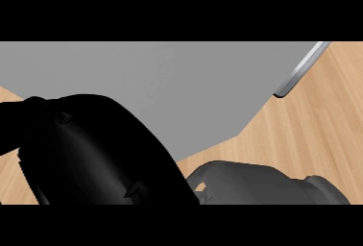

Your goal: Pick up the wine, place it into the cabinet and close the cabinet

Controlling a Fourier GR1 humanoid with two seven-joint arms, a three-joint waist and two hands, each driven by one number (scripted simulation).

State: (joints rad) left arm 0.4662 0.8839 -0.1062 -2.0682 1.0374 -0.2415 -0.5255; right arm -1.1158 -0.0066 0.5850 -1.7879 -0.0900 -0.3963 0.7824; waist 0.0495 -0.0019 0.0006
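Light is bright, soft and even. The wooden desk looks equally warm at its right and left edges. The grey cabinet door is flatly lit; its handle carries a pale sheen. The left hand is almost uniformly black.

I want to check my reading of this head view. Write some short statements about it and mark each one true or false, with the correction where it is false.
1. A grey panel covers part of the wooden counter. True.
2. A wine bottle stands in plain sight on the counter. False: no bottle shows anywhere in the view.
3. A black robot hand fills the lower left of the view. True.
4. The metal handle lies at the view's left edge. False: it runs along the panel's edge at the upper right.
5. A grey forearm shows at the lower right. True.
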